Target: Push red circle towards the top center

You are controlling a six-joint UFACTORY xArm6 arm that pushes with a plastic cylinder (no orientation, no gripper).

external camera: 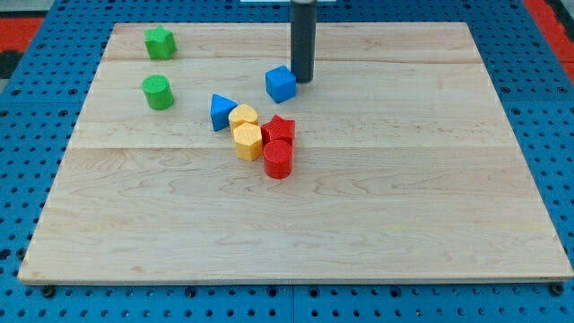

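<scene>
Camera view: my tip (302,80) rests on the tabletop (404,206) in the upper centre of the frame, just right of the blue cube (281,83). No claw is fitted, so there is no claw state to tell. The red circle (278,161) sits mid-frame, lowest in a cluster, touching the red star (280,130) and yellow hexagon (247,141). I judge my tip must pass below it to push upward.

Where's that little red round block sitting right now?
The red circle sits just left of the board's middle, at the bottom of the central cluster, touching the red star above it and beside the yellow hexagon.
</scene>
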